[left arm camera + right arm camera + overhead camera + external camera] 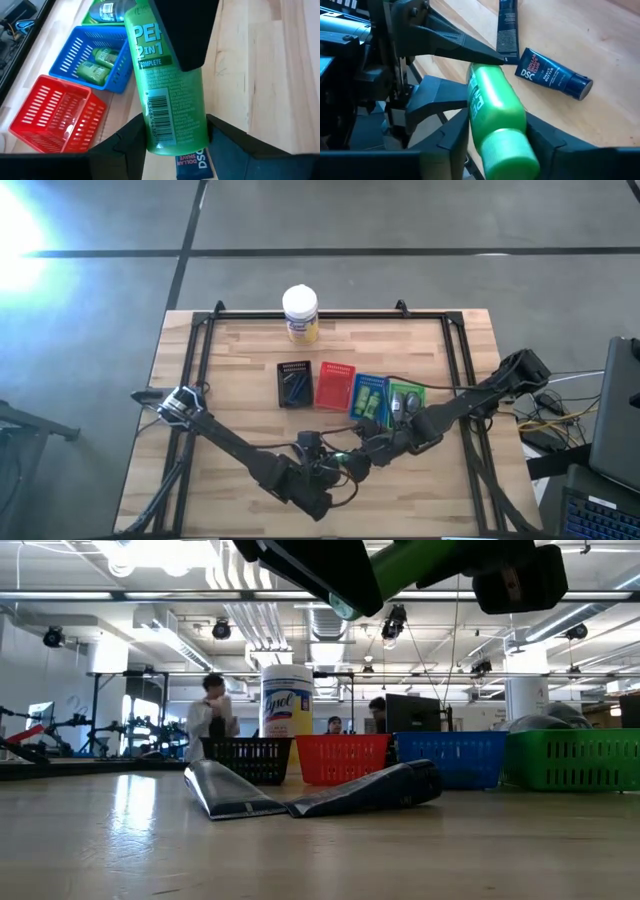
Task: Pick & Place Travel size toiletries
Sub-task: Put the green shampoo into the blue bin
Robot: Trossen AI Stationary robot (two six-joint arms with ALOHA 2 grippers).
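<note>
Aloft: the green tube (170, 90) hung above the surface (240, 350), low-centre in the high view, gripped at both ends.
Left claw (172, 135): clamped on the tube's barcode end, a finger tight on each side.
Right claw (495, 132): fingers pressed on the cap end, as far as I could judge; a two-arm handover pose.
Main risk: if both claws pulled while clamped, the soft tube could twist, squeeze or pop free.
Second risk: if one let go before the other had a firm bite, the tube would drop.
Landing zone: it would fall on the navy tube (552, 75) and the flat packet (507, 25) lying right under the claws, and could knock them aside.
Collision risk: the two wrists were nearly touching, so I judged any swing needed a straight back-out first.
Destination guess: the blue tray (75, 50) already held two green tubes (92, 70), so that looked like the target.
Tray row: black tray (293, 383), red tray (55, 115), blue and green tray (410, 395) sat side by side mid-frame, walls touching; a misaimed drop could land next door.
Open room: bare wood lay on the left half and along the bottom of the high view.
Edges: a black rail frame (200, 360) ringed the surface; the right arm crossed over its right side.
Far obstacle: the yellow jar (300, 310) stood top-centre, well clear.
</note>
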